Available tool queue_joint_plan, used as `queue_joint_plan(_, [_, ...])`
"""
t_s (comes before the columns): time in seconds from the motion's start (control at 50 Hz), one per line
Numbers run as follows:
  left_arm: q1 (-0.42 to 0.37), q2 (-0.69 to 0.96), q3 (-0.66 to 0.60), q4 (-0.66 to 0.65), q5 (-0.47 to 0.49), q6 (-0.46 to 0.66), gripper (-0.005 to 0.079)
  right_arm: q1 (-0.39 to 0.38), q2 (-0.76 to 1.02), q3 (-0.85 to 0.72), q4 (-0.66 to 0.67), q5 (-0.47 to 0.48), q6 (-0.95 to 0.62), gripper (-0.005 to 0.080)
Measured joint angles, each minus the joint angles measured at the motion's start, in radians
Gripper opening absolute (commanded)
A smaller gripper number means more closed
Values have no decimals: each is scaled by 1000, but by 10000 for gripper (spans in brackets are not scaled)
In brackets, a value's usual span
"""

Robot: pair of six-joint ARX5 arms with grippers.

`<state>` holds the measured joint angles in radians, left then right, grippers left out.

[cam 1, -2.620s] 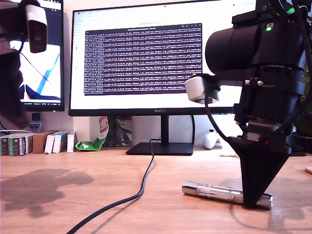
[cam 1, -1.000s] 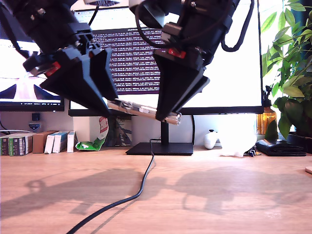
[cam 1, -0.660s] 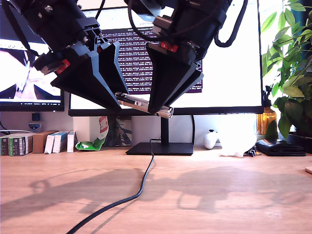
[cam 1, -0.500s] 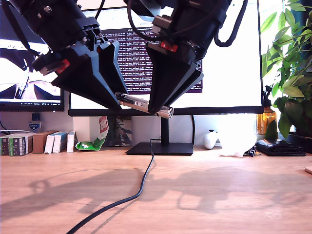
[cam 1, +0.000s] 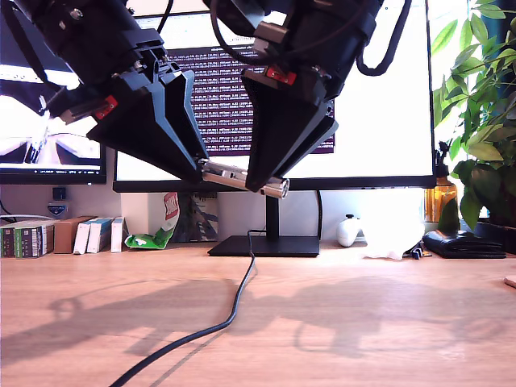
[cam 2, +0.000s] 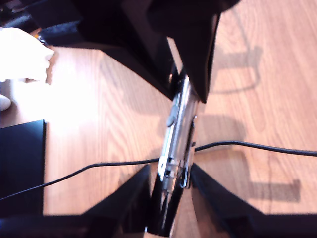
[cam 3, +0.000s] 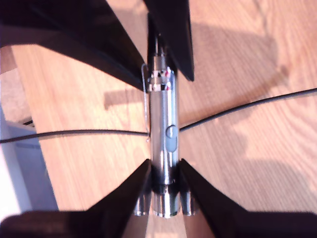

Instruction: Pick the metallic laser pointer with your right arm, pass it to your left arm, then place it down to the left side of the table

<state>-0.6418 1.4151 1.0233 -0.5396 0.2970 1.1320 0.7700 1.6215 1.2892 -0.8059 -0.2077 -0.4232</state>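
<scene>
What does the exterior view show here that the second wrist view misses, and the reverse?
Exterior only: the monitor, the plant, the boxes. Second wrist only: the side button and the pocket clip. Both: the metallic laser pointer bridging my first gripper and my second gripper above the table, over the black cable.

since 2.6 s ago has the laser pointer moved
Yes: the laser pointer has left the table and now hangs level with the monitor's bottom edge.
</scene>
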Motion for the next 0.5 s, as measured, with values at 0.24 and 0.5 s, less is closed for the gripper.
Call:
queue_joint_plan(0.24, [0, -14, 2, -29, -7, 2, 208, 11, 0, 14, -21, 3, 0, -11])
queue_joint_plan(0.5, [0, -13, 4, -45, -54, 1, 311, 25, 0, 17, -41, 5, 3, -11])
